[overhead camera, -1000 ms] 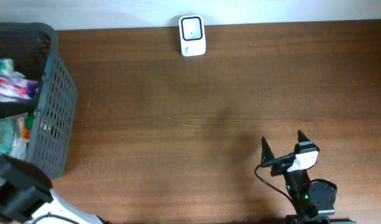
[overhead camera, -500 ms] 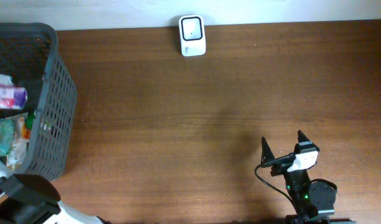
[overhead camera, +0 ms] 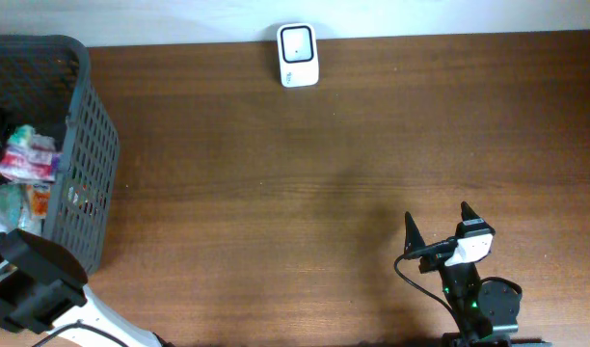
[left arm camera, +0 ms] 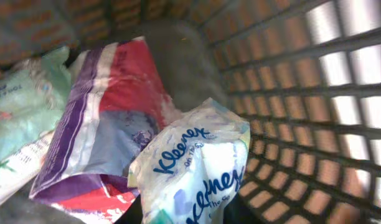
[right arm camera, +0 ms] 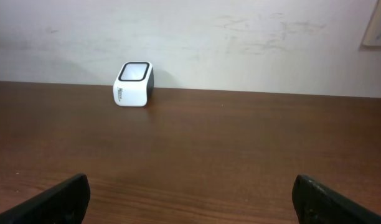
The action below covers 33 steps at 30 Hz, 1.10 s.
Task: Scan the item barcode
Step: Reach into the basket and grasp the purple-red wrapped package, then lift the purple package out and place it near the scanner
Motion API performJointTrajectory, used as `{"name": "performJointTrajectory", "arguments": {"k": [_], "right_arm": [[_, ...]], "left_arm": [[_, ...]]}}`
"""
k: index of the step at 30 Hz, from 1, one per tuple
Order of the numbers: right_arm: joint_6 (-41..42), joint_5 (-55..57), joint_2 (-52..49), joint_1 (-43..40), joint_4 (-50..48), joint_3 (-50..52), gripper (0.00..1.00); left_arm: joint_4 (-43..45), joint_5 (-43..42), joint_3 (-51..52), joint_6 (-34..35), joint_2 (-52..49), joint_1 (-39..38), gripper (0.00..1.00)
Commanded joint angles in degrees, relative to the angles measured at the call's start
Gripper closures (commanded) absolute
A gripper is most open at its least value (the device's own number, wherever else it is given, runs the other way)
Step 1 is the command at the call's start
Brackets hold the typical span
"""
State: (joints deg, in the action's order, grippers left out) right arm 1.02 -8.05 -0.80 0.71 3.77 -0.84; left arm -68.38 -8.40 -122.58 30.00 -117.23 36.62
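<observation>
Item: tissue pack (left arm camera: 200, 165), white wrapper with blue "Kleenex" print. It sits inside the grey basket (overhead camera: 83, 164) at the left end of the table (overhead camera: 276, 183) and fills the lower centre of the left wrist view. The pack is crumpled and tilted, resting on the other packets.

Long axis: on a slant, from bottom centre of that view up toward the right. The upper end points at the basket's mesh wall; the lower end is cut off by the frame edge. The print rises left to right along the same slant.

Neighbours: a purple, red and white packet (left arm camera: 109, 118) touches its left side. A pale green packet (left arm camera: 19, 106) lies further left.

Overhead, a pink-and-white bundle (overhead camera: 27, 156) lies in the basket; I cannot tell whether this is the tissue pack.

Left arm (overhead camera: 30, 289): its dark body is at the basket's near corner. The left claw's fingers show in no view, so I cannot tell if it is released, clenched or grasping.

Right claw (overhead camera: 437, 212): released, fingers spread wide with nothing between them, over the near right part of the table and pointing at the far edge.

Scanner (overhead camera: 298, 55): white, dark window facing up, at the table's far edge by the wall. It is well apart from the basket and both arms.
</observation>
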Motion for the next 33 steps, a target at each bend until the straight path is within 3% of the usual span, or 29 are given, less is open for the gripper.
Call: {"name": "performJointTrajectory", "arguments": {"k": [1, 3, 5, 8, 9, 10, 12, 14, 18, 20, 22, 24, 30, 31, 32, 33], "right_arm": [[-0.35, -0.35, 0.33, -0.35, 0.02, 0.52, 0.01], [-0.35, -0.35, 0.33, -0.35, 0.02, 0.52, 0.01], [-0.35, -0.35, 0.33, -0.35, 0.02, 0.52, 0.01], [-0.35, -0.35, 0.33, -0.35, 0.02, 0.52, 0.01], [-0.35, -0.35, 0.33, -0.35, 0.02, 0.52, 0.01], [-0.35, -0.35, 0.33, -0.35, 0.02, 0.52, 0.01], [-0.35, -0.35, 0.33, -0.35, 0.02, 0.52, 0.01], [-0.35, -0.35, 0.33, -0.35, 0.02, 0.52, 0.01], [-0.35, -0.35, 0.33, -0.35, 0.02, 0.52, 0.01], [-0.35, -0.35, 0.33, -0.35, 0.02, 0.52, 0.01], [-0.35, -0.35, 0.33, -0.35, 0.02, 0.52, 0.01], [-0.35, -0.35, 0.33, -0.35, 0.02, 0.52, 0.01], [-0.35, -0.35, 0.33, -0.35, 0.02, 0.52, 0.01], [-0.35, -0.35, 0.33, -0.35, 0.02, 0.52, 0.01], [-0.35, -0.35, 0.33, -0.35, 0.02, 0.52, 0.01], [-0.35, -0.35, 0.33, -0.35, 0.02, 0.52, 0.01]], "left_arm": [[0.15, -2.34, -4.76, -0.35, 0.68, 0.68, 0.82], [0.13, -2.32, -4.76, -0.35, 0.68, 0.68, 0.84], [0.35, -2.32, -4.76, -0.35, 0.68, 0.68, 0.65], [0.22, -2.29, -4.76, -0.35, 0.68, 0.66, 0.58], [-0.13, -2.21, -4.74, -0.37, 0.66, 0.66, 0.65], [-1.03, -0.72, -4.74, -0.37, 0.66, 0.66, 0.79], [-2.01, 0.94, -4.74, -0.39, 0.55, 0.66, 0.91], [-2.21, 0.94, -4.74, -1.03, 0.55, 0.66, 0.9], [-2.01, 0.92, -4.74, -1.99, -0.13, 0.52, 0.55], [-1.99, 0.94, -4.74, -5.09, -1.62, 0.26, 0.19], [-1.95, 0.96, -4.74, -4.72, -4.81, 0.13, 0.13], [-1.81, 0.96, -4.74, -0.09, -8.76, 0.13, 0.11], [0.52, 1.4, -4.74, 2.99, -17.0, 0.13, 0.11], [0.5, 1.68, -4.74, 2.97, -17.55, 0.2, 0.22], [0.35, 2.23, -4.74, 2.97, -17.57, 0.28, 0.5], [0.33, 2.21, -4.79, 2.97, -17.53, 0.37, 0.62]]}}
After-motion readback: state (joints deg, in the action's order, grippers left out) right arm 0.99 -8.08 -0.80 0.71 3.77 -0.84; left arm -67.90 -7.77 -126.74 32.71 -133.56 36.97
